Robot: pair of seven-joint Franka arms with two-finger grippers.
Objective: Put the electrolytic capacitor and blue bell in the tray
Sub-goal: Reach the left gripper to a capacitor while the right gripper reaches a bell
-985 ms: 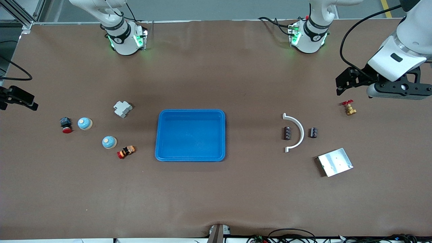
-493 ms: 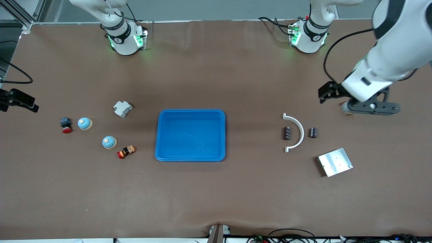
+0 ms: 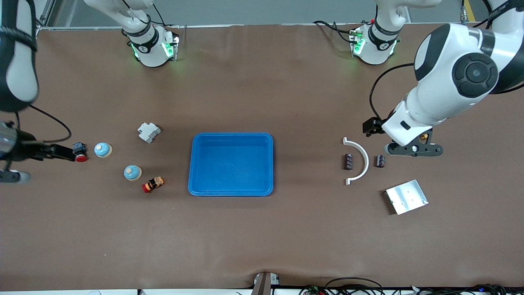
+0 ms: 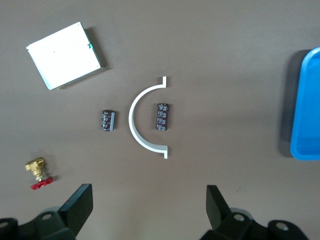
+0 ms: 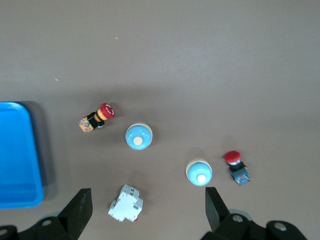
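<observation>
The blue tray (image 3: 231, 191) (image 4: 306, 105) (image 5: 17, 155) lies mid-table and holds nothing. Two dark electrolytic capacitors (image 3: 348, 161) (image 3: 380, 160) lie either side of a white arc bracket (image 3: 360, 162); the left wrist view shows them too (image 4: 162, 117) (image 4: 108, 121). Two blue bells (image 3: 102, 150) (image 3: 132, 172) (image 5: 199, 172) (image 5: 138, 136) stand toward the right arm's end. My left gripper (image 3: 413, 149) (image 4: 148, 202) hangs open over bare table beside the bracket. High over the blue bells, my right gripper (image 3: 11, 176) (image 5: 147, 207) is open with nothing in it.
A silver plate (image 3: 406, 196) and a brass valve (image 4: 39, 172) lie at the left arm's end. A red push button (image 3: 80, 152), a red-capped switch (image 3: 152, 184) and the white breaker (image 3: 148, 132) lie around the bells.
The left arm swung in from over the valve toward the capacitors. The right arm came in from the table's end to above the bells. Nothing on the table moved.
</observation>
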